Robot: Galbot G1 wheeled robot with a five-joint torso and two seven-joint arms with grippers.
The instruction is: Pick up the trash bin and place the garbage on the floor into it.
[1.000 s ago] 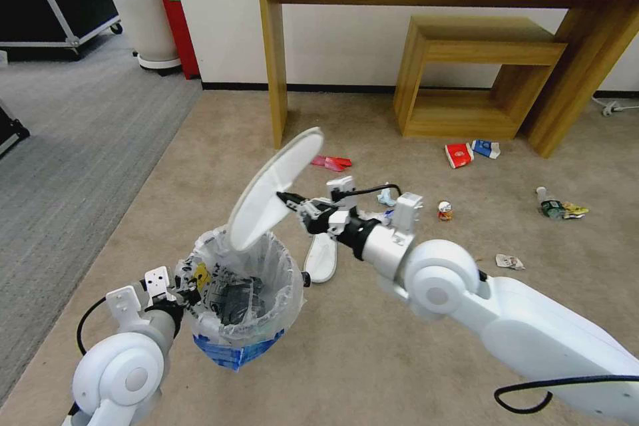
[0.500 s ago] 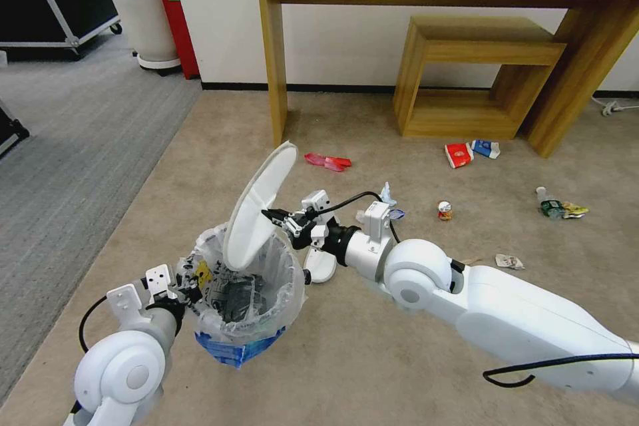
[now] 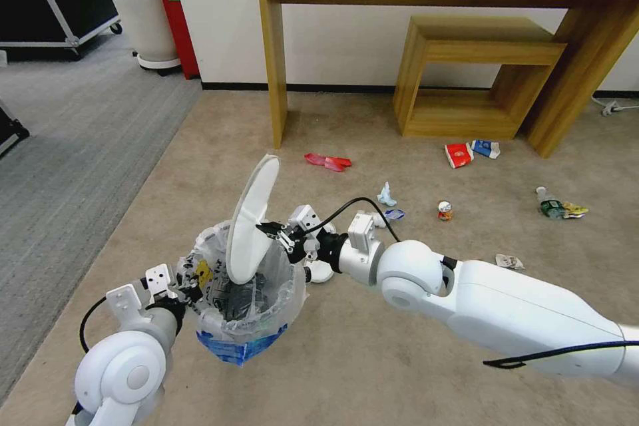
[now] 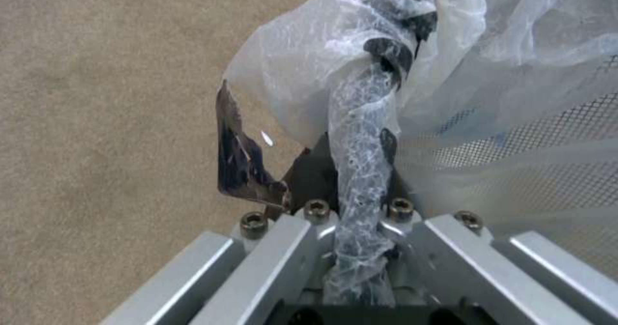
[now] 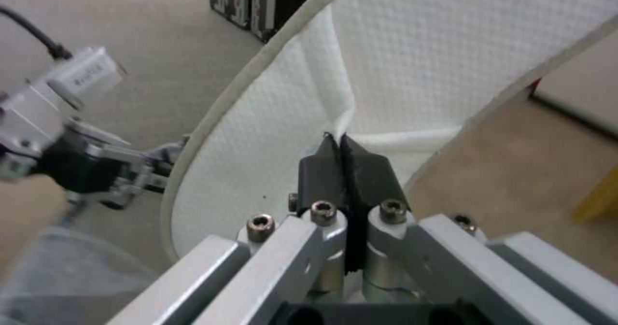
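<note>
The trash bin (image 3: pixel 243 303), lined with a crinkly clear bag, hangs above the beige floor (image 3: pixel 359 366). My left gripper (image 3: pixel 188 285) is shut on its near rim, with bag plastic pinched between the fingers (image 4: pixel 364 122). My right gripper (image 3: pixel 267 229) is shut on a white slipper (image 3: pixel 251 219); in the right wrist view its tips (image 5: pixel 340 144) pinch the slipper's cloth (image 5: pixel 412 64). The slipper stands almost upright with its lower end in the bin's mouth. A second slipper (image 3: pixel 321 271) lies partly hidden behind my right wrist. Other garbage lies beyond: red wrapper (image 3: pixel 327 161), tissue (image 3: pixel 386 195), can (image 3: pixel 444 210), red cup (image 3: pixel 458 154), blue-white carton (image 3: pixel 486 148), bottle (image 3: pixel 551 205).
A wooden table's leg (image 3: pixel 273 66) and a low wooden shelf (image 3: pixel 466 80) stand against the far wall. At the far left are a white plant pot (image 3: pixel 146 26) and grey ribbed carpet (image 3: pixel 66 133). A crumpled wrapper (image 3: pixel 509 261) lies near my right arm.
My right gripper has carried the slipper left and down over the bin, turning it more upright. The left gripper and the bin have stayed put.
</note>
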